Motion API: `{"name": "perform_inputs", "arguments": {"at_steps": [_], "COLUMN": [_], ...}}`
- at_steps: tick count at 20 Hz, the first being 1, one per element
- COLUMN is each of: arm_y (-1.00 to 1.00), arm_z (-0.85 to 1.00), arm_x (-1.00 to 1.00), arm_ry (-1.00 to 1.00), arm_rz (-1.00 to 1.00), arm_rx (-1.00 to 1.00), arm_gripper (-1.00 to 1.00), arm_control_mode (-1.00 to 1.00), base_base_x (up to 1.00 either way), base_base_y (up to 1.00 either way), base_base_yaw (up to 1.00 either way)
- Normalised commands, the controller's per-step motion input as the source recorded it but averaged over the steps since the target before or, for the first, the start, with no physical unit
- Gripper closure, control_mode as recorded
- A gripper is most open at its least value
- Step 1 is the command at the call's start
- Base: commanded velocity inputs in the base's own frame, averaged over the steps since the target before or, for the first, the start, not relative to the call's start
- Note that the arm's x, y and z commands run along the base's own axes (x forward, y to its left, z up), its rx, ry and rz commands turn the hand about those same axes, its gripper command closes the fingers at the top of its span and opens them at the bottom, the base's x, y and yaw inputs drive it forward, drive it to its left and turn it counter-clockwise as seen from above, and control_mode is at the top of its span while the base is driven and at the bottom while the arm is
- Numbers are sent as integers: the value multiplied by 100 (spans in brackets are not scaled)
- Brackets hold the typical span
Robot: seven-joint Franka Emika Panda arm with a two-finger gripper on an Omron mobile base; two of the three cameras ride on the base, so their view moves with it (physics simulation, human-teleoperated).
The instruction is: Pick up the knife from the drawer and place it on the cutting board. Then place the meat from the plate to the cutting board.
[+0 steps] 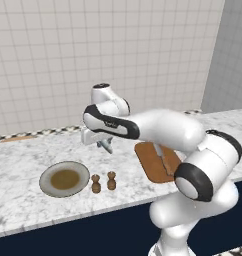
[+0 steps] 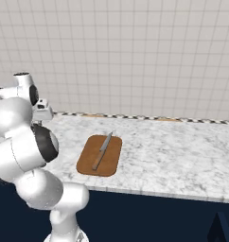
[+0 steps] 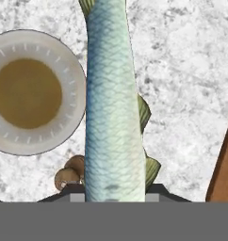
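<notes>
Gripper [image 1: 106, 145] clamps the meat [image 3: 113, 108] above the counter [image 1: 23, 160], between the empty plate [image 1: 64, 179] and the cutting board [image 1: 155, 162]. Its fingertips show on both sides of the fish. One knife [image 2: 101, 151] lies on the board. Two brown shakers [image 1: 103, 182] stand beside the plate.

My own forearm covers one corner of the cutting board [image 1: 152, 161]. In the hand view the meat [image 3: 113, 103] runs past the top edge and sits between my tool's [image 3: 111, 190] fingertips.
</notes>
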Motion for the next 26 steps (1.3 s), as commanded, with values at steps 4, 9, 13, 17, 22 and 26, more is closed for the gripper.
{"name": "perform_inputs", "arguments": {"at_steps": [4,9,13,17,22,26], "arm_y": [-100,-100,-100,-100,-32,-34], "arm_z": [-11,-33,-32,-22,-15,-37], "arm_x": [-7,-11,0,9,13,0], "arm_ry": [-3,0,5,21,6,5], "arm_rz": [-28,-28,-30,-27,-4,8], "arm_rx": [0,0,0,0,-2,-10], "arm_gripper": [100,100,100,100,100,100], "arm_control_mode": [-100,-100,-100,-100,-100,-100], "base_base_x": [0,0,0,0,0,0], "base_base_y": [0,0,0,0,0,0], "base_base_yaw": [0,0,0,0,0,0]}}
